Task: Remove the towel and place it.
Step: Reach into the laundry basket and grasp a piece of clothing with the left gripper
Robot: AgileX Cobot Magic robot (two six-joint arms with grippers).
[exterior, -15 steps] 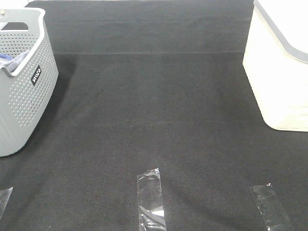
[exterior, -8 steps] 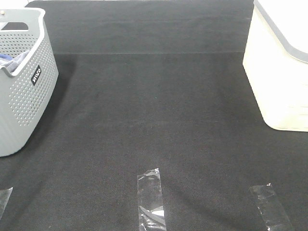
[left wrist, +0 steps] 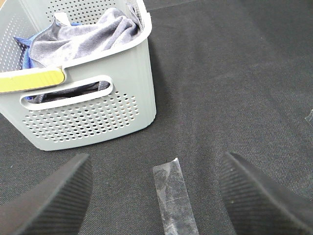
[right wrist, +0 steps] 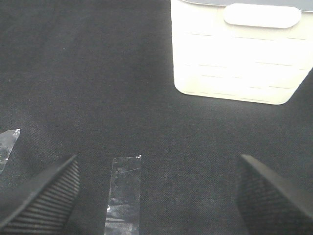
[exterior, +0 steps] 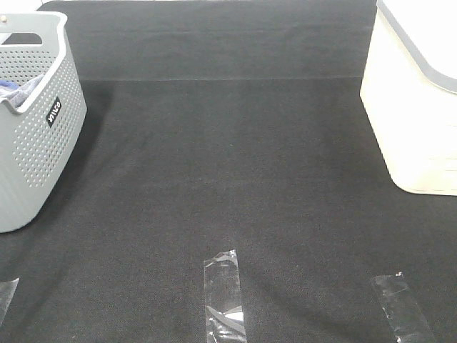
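My left end effector (left wrist: pixel 156 196) hangs released and empty, the crumpled grey towel (left wrist: pixel 88 36) heaped in the basket (left wrist: pixel 98 112) just ahead of it, well apart from my right end effector (right wrist: pixel 156 196), which is also released.

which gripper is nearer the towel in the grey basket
Left. The left gripper hovers open just short of the grey basket holding the towel; the right gripper is open before the cream bin, on the opposite side.

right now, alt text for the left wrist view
A grey perforated basket holds a crumpled slate-grey towel over a blue cloth, on a black mat. The open left gripper hangs above a strip of clear tape.
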